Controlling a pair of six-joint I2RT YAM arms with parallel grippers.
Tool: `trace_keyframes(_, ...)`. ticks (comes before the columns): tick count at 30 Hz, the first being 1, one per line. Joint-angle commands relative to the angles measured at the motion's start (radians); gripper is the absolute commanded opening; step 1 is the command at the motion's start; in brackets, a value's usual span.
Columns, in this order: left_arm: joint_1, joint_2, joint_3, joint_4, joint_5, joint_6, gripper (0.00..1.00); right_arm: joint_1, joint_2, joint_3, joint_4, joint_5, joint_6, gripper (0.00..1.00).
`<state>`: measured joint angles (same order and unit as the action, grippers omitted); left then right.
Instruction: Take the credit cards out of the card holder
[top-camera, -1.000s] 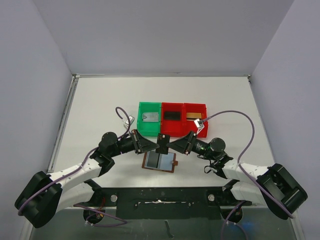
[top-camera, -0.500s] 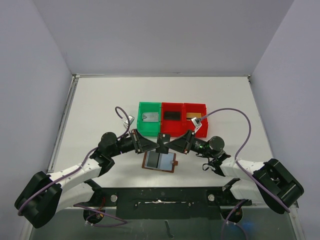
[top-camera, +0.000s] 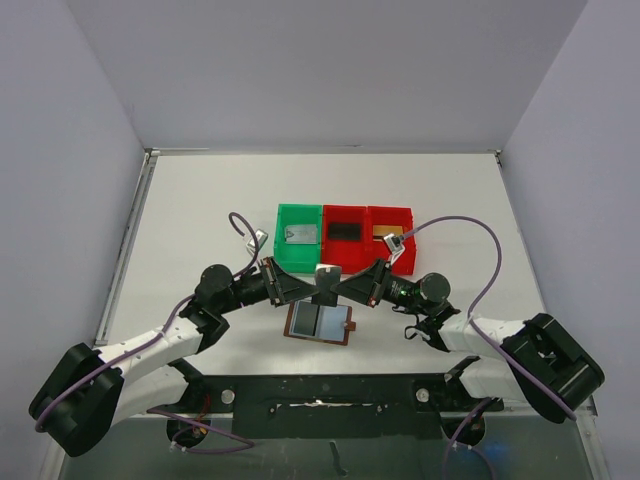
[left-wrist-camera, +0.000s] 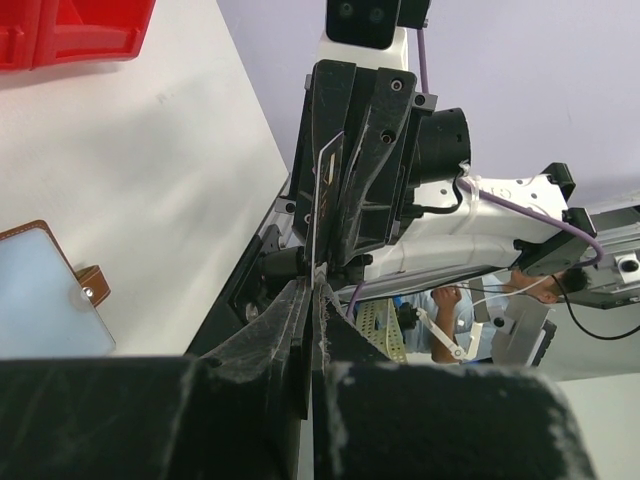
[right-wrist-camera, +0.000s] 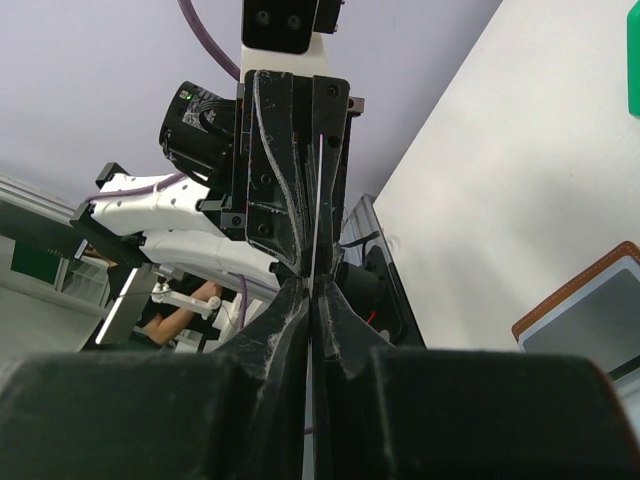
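Note:
The card holder lies open on the table, brown with one dark grey panel, one pale blue-grey panel and a side tab. Above it my left gripper and right gripper face each other, tip to tip. Both are shut on one thin credit card, held off the table between them. In the left wrist view my left gripper pinches the card edge-on, and the holder shows at lower left. In the right wrist view my right gripper pinches the same card, with the holder at lower right.
A green bin with a silver card, a red bin with a black card and a second red bin with a gold card stand in a row just behind the grippers. Walls enclose the table on three sides.
The card between the grippers has turned, so its far end now looks pale grey instead of dark. The right arm has shifted slightly left. The holder has not moved.

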<state>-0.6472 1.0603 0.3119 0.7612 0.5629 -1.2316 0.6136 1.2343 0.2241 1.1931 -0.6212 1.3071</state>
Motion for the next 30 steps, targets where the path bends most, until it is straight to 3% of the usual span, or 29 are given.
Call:
trace_keyframes(1,-0.006,-0.012,0.016,0.036,0.013,0.004,0.0,-0.005,-0.008,0.006,0.128,-0.016,0.005,0.0)
trace_keyframes(4,-0.005,-0.008,0.02,0.028,0.008,0.005,0.01,-0.008,-0.012,0.004,0.12,-0.016,0.001,0.0)
trace_keyframes(7,-0.005,-0.005,0.04,-0.016,0.012,0.031,0.24,-0.016,-0.026,0.014,0.04,-0.008,-0.036,0.0)
trace_keyframes(9,-0.006,-0.014,0.062,-0.105,-0.003,0.066,0.4,-0.017,-0.069,0.026,-0.117,0.023,-0.098,0.0)
trace_keyframes(12,-0.005,-0.075,0.103,-0.283,-0.102,0.143,0.59,-0.018,-0.153,0.036,-0.294,0.089,-0.173,0.0)
trace_keyframes(14,-0.005,-0.11,0.121,-0.413,-0.166,0.182,0.66,-0.019,-0.213,0.051,-0.415,0.127,-0.222,0.0)
trace_keyframes(21,0.0,-0.21,0.194,-0.712,-0.347,0.299,0.71,-0.024,-0.359,0.099,-0.72,0.234,-0.358,0.0)
trace_keyframes(30,0.005,-0.229,0.441,-1.127,-0.63,0.547,0.72,-0.028,-0.433,0.228,-1.052,0.366,-0.544,0.0)
